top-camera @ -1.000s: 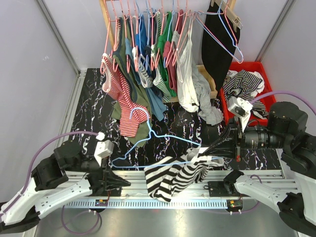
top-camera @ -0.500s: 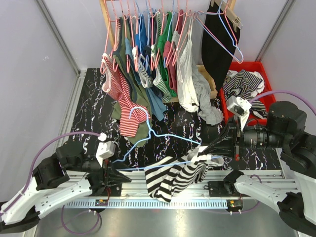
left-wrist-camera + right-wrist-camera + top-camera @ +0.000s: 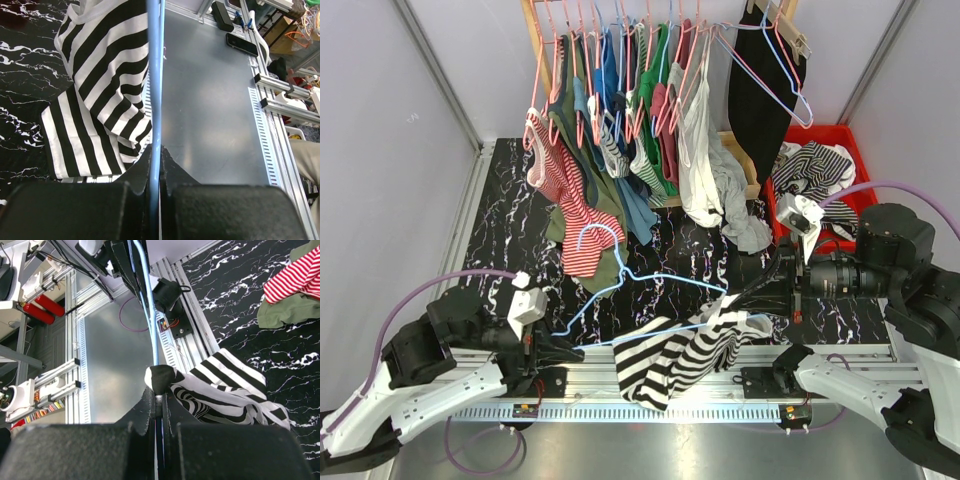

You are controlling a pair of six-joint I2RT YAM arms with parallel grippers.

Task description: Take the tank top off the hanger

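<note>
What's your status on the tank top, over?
Left gripper shut on blue hanger. Right gripper shut on its other end. Striped tank top hangs off it. Nothing blocking.

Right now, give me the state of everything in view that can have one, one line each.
left claw, shut on the blue hanger
right claw, shut on the blue hanger
blue hanger, held at both ends, loaded
striped tank top, draped over the hanger, not off yet
red bin, holding striped clothes
clothes rack, full of hung garments
</note>
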